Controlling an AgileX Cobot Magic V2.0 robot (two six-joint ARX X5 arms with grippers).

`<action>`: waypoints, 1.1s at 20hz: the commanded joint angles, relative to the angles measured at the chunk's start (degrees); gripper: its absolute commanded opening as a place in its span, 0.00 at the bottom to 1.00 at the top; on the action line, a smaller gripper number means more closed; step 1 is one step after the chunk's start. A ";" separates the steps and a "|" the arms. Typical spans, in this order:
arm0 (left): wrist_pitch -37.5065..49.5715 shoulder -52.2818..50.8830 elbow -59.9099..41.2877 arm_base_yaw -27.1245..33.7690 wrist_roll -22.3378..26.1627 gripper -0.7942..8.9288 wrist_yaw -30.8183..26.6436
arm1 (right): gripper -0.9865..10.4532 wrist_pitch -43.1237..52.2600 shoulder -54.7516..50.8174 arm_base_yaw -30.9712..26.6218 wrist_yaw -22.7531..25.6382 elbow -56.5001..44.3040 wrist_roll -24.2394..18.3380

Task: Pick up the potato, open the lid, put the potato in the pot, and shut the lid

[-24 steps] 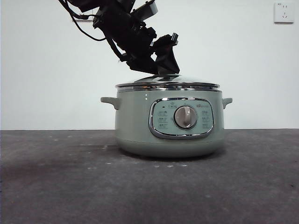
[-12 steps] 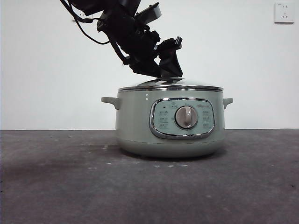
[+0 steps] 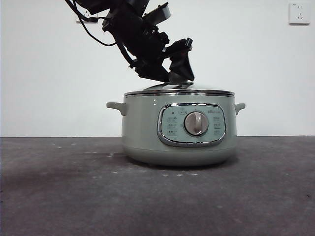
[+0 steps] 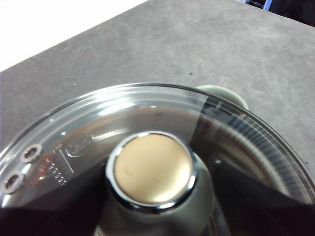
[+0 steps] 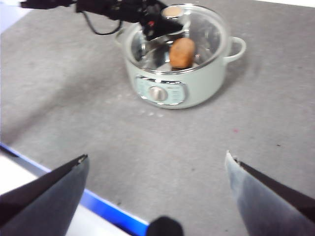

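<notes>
Lid (image 3: 179,90): now seated level on the pot (image 3: 178,130); a second ago it sat slightly raised.
Potato (image 5: 181,52): inside the pot, under the glass.
Left gripper (image 3: 178,73): at the knob (image 4: 152,169); jaws' grip cannot be told.
Right gripper (image 5: 156,189): waiting, jaws spread, above the bench (image 3: 74,196).
Meaning: only letting go remains.

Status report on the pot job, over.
Left end effector at the knob of the lid, seated on the pot. Potato inside. Right end effector open, clear. No obstructions.
</notes>
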 commanded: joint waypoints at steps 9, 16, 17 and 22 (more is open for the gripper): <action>-16.24 -17.20 0.09 1.64 0.09 0.48 0.39 | 0.50 -1.31 -0.20 0.00 1.22 -0.44 -0.02; -42.75 -38.73 0.09 1.62 -1.05 0.48 0.79 | 0.50 -1.31 -0.13 0.00 2.25 -0.44 -1.09; -45.05 -40.96 0.09 1.62 -1.05 0.48 0.79 | 0.50 -1.31 -0.13 0.00 2.25 -0.44 -1.07; -53.40 -48.19 0.09 1.62 -1.42 0.47 0.81 | 0.50 -1.31 -0.11 0.00 2.25 -0.44 -1.05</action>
